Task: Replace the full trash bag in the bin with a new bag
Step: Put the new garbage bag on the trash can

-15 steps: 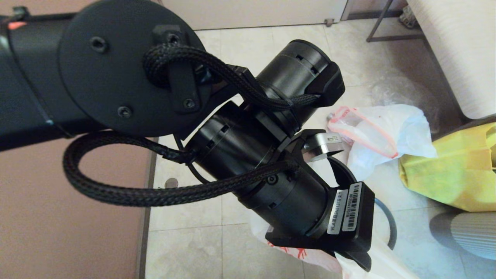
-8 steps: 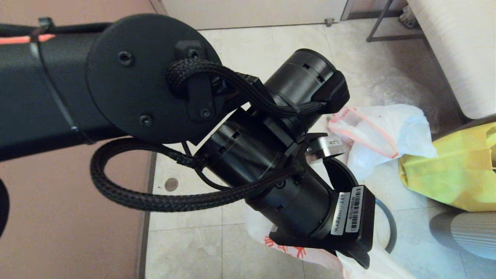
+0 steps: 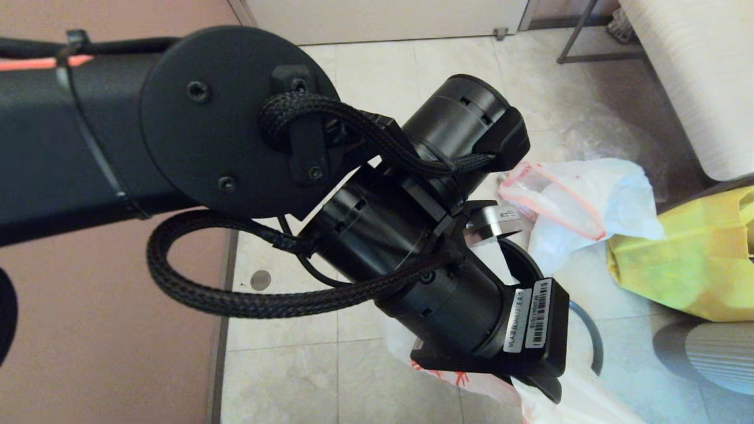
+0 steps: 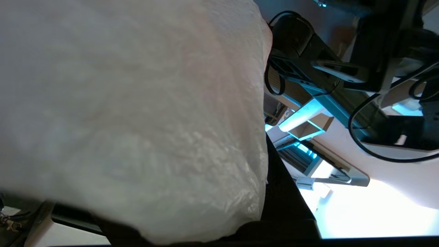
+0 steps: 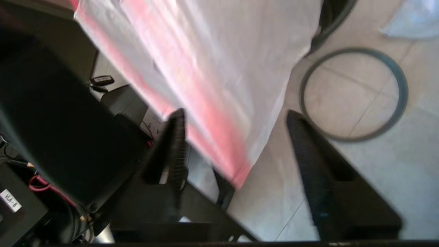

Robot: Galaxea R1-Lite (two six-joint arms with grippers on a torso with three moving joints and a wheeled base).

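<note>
My left arm fills the head view, and its gripper [image 3: 542, 388] sits low over the new bag [image 3: 456, 380], white film with red print. In the left wrist view that film [image 4: 137, 113] covers more than half the picture. My right gripper [image 5: 236, 120] is open, and the bag's pink-orange hem [image 5: 219, 137] hangs between and beyond its fingers [image 5: 175, 137]. The full trash bag [image 3: 595, 200] lies on the floor to the right. The bin's grey hoop [image 5: 353, 137] lies loose on the tiles. A black curved edge [image 3: 524, 265], apparently the bin, is mostly hidden by the arm.
A yellow fabric bag [image 3: 689, 259] sits right of the full bag, with a grey ribbed object [image 3: 718, 353] in front of it. A white ribbed cushion [image 3: 695, 76] and a metal frame [image 3: 595, 53] stand at the back right. A brown wall [image 3: 100, 330] runs along the left.
My left arm shifted a little to the right in the head view, then almost stopped. The printed bag under it moved slightly with it. The full bag and yellow bag stayed put.
</note>
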